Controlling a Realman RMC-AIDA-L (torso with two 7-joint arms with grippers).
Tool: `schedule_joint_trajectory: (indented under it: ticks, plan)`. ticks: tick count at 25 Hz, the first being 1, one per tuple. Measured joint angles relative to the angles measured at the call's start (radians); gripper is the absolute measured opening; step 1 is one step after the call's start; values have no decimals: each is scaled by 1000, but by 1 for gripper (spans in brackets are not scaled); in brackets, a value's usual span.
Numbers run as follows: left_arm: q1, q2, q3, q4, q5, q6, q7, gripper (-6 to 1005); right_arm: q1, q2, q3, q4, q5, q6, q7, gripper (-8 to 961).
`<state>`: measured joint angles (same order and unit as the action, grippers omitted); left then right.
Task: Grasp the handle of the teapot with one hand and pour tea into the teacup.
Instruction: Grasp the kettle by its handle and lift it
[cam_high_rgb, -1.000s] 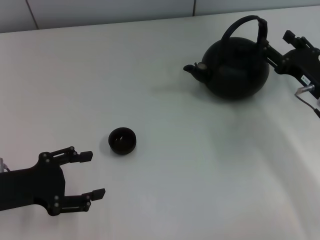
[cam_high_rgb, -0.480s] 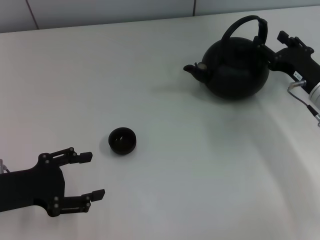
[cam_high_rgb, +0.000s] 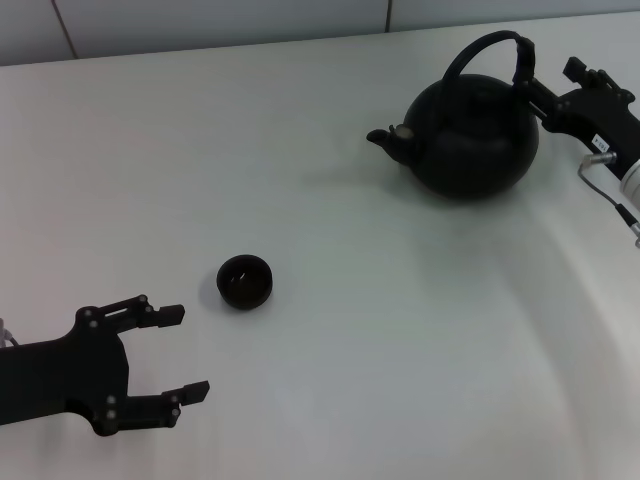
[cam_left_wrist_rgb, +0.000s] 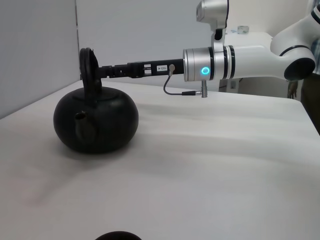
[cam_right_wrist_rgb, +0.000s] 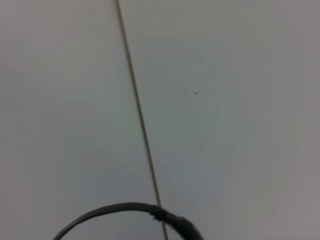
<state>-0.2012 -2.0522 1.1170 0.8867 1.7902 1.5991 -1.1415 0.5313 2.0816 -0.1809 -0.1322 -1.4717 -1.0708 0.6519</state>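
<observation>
R claw (cam_high_rgb: 527, 88) open at handle (cam_high_rgb: 478, 47).

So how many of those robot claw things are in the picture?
2. The left gripper sits near the table's front edge, fingers open, beside the teacup. The right gripper reaches the handle of the teapot at the back.

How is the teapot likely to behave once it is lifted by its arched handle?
The teapot looks bulky, so probably heavy for a pinch hold. Gripped where the handle meets the right gripper, off-centre, it may swing or tilt. The flat band should resist twisting.
</observation>
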Motion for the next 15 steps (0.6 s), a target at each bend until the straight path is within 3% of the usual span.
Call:
schedule_joint_trajectory:
  ticks: [7,13,15]
  plan:
    - [0,2,0,0,0,-3,0,842,16,0,-17,3,16,17,0,763]
    - [1,2,0,-1,0,-4,6,842,19,-1,-39,5,10,18,-2,657]
    - [2,2,0,-1,0,-4,6,842,19,-1,-39,5,10,15,-5,563]
